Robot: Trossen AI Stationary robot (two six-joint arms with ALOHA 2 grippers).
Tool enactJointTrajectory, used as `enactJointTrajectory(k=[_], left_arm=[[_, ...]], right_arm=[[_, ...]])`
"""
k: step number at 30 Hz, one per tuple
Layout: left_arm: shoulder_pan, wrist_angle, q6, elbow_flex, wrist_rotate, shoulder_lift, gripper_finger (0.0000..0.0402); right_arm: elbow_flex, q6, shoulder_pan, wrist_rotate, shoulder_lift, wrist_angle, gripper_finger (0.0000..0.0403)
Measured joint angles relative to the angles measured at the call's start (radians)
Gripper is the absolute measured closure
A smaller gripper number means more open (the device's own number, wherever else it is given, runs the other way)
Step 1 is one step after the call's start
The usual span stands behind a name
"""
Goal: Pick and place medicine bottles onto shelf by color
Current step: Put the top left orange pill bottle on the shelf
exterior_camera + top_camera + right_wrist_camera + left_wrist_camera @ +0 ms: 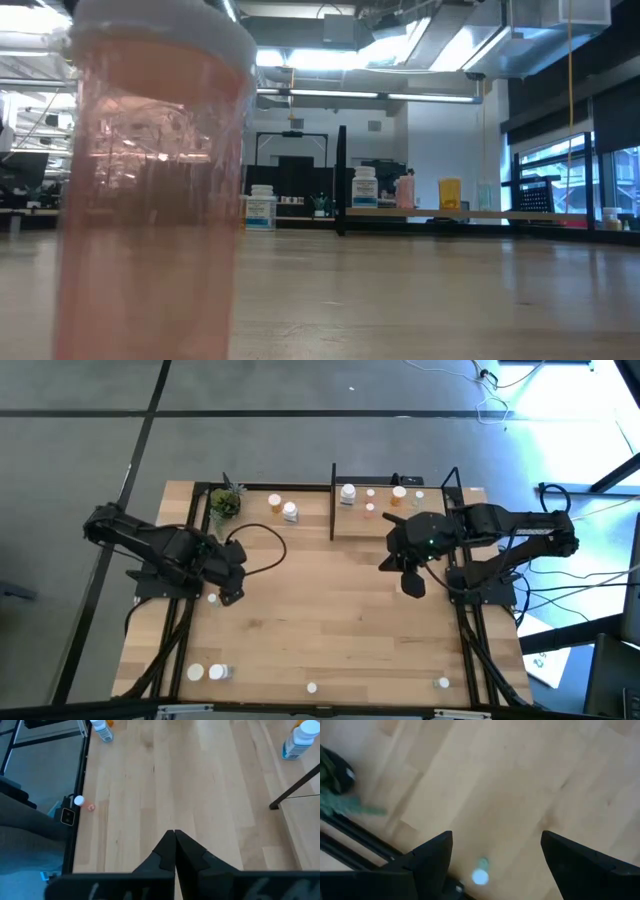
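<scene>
From above, the left gripper (232, 592) hangs spread just beside a small bottle (212, 599) at the table's left edge. The right gripper (412, 582), pressed together, waits near the shelf (400, 520). The left wrist view shows the bottle (480, 876) upright between the fingers.

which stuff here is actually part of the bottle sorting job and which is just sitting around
Part of the job:
- shelf with bottles already on it
- white bottle at the shelf's end
- orange bottle near the plant
- small bottle under the open left gripper
- loose bottles along the table's near edge

Just lying about:
- potted plant
- cables on the floor
</scene>
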Motion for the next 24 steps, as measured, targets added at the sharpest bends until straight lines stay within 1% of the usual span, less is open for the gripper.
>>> enactJointTrajectory(k=[5, 11, 14, 17, 20, 24], left_arm=[[-0.012, 0.002, -0.082, 0.000, 0.000, 0.001, 0.0103], [-0.019, 0.022, -0.088, 0.000, 0.000, 0.001, 0.0103], [-0.018, 0.058, -0.082, 0.000, -0.001, 0.001, 0.0103], [-0.015, 0.092, -0.080, 0.000, 0.022, 0.001, 0.0103], [-0.014, 0.098, -0.080, 0.000, 0.029, 0.001, 0.0103], [-0.014, 0.098, -0.080, 0.000, 0.028, 0.001, 0.0103]], right_arm=[[0.000, 0.048, -0.001, 0.001, 0.001, 0.000, 0.0390], [0.000, 0.016, -0.001, 0.001, 0.001, 0.000, 0.0385], [0.000, -0.004, -0.001, 0.025, 0.001, 0.000, 0.0385], [0.000, -0.005, -0.002, 0.046, 0.001, 0.000, 0.0384], [0.000, -0.005, -0.002, 0.061, 0.002, 0.000, 0.0375], [0.000, -0.005, -0.002, 0.061, 0.002, 0.000, 0.0347]])
